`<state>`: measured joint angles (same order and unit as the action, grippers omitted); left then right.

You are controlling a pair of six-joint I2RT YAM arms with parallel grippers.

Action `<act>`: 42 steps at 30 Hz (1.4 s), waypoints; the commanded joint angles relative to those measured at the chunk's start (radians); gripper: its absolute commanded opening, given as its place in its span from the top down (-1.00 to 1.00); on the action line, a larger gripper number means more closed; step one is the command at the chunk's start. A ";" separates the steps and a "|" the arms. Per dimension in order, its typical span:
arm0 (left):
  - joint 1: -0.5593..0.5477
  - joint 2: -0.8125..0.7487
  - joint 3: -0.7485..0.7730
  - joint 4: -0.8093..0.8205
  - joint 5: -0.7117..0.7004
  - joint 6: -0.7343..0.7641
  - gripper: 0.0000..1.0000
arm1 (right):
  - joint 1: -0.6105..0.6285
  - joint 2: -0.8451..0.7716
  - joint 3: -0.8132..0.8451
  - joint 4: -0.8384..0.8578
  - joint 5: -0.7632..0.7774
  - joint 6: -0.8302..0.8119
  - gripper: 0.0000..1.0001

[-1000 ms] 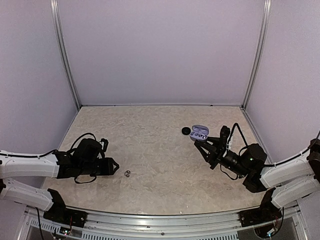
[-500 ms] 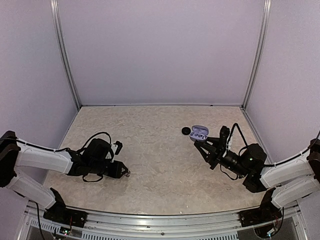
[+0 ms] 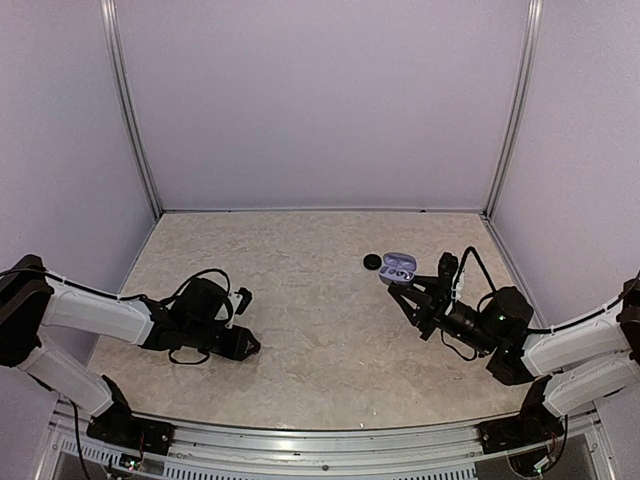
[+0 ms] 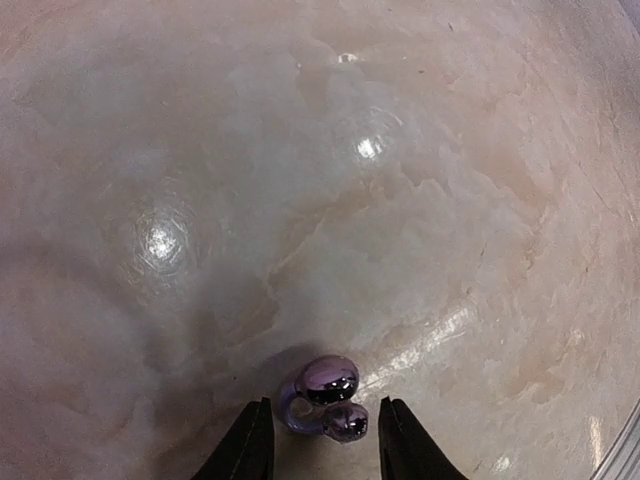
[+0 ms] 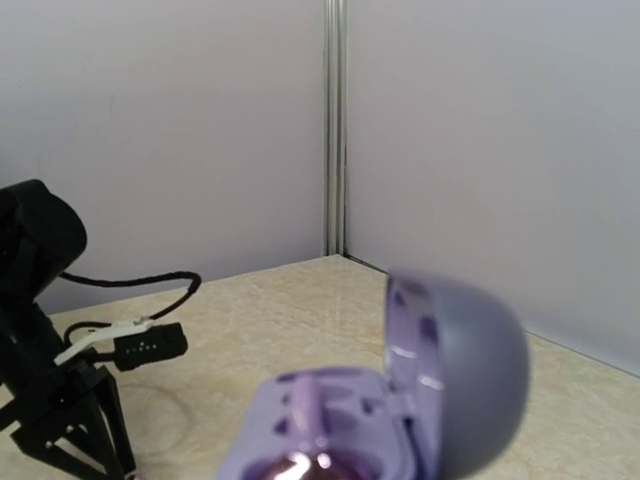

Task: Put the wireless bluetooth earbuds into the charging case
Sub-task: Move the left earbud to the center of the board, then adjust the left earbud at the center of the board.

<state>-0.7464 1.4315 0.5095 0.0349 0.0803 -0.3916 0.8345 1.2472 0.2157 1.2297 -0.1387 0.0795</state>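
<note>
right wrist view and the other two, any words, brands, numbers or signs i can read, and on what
No text can be read in any view.
Charging case: plain purple shell, no print showing.
Earbud: glossy purple, no marking visible.
Black plug on the other arm's cable: a row of pale marks, too blurred to read.
</note>
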 commanded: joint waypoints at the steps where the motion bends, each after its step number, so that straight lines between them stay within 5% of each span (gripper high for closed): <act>1: -0.001 0.027 0.010 0.039 0.072 -0.072 0.24 | -0.011 -0.026 0.000 -0.001 -0.002 0.000 1.00; 13: -0.183 0.202 0.167 0.158 0.180 -0.230 0.19 | -0.011 -0.041 0.003 -0.025 -0.002 -0.009 1.00; 28: -0.184 0.030 0.204 0.026 -0.146 0.076 0.28 | -0.012 -0.077 0.001 -0.063 0.007 -0.027 1.00; 42: -0.178 0.198 0.301 -0.061 -0.089 0.043 0.30 | -0.011 -0.076 -0.001 -0.068 0.008 -0.029 1.00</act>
<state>-0.9344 1.5902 0.7639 0.0212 -0.0299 -0.3584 0.8345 1.1862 0.2157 1.1584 -0.1371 0.0605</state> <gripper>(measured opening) 0.352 0.267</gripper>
